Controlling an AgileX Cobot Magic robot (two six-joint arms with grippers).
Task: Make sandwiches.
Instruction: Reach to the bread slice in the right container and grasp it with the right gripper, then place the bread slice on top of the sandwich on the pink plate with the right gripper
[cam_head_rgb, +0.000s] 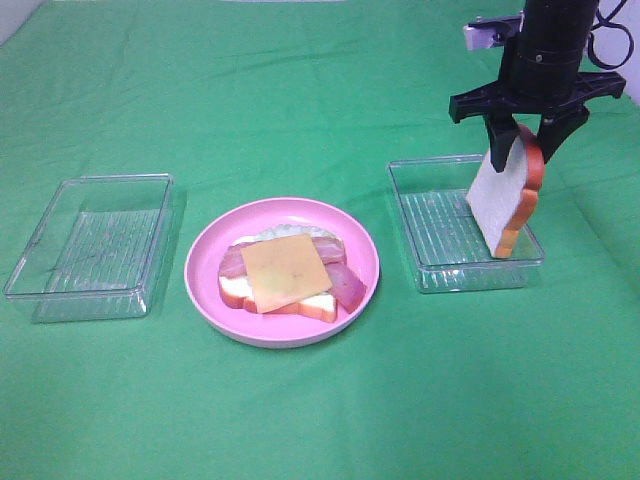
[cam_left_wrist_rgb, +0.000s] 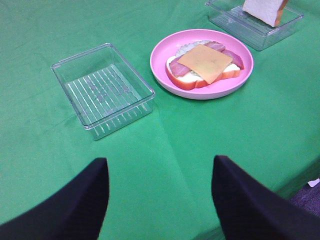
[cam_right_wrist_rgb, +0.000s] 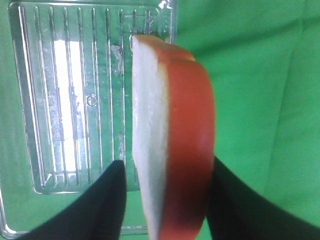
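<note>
I see the right claw (cam_head_rgb: 522, 135) closing on a bread slice (cam_head_rgb: 507, 200) on edge in the clear tray (cam_head_rgb: 432, 240) at right of frame. The open-faced sandwich (cam_head_rgb: 288, 272), cheese uppermost, sits on the pink plate (cam_head_rgb: 205, 262) at centre of the green surface (cam_head_rgb: 320, 420). My left claw (cam_left_wrist_rgb: 160, 192) is spread, holding nothing.

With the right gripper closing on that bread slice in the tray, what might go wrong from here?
The bread slice stands on edge in the tray, about to be pinched only near its top by the right gripper, so it could swing or slip out in transit. The cheese square already sits skewed on the open sandwich; a tilted landing may push it off or leave the slice overhanging the pink plate.
</note>
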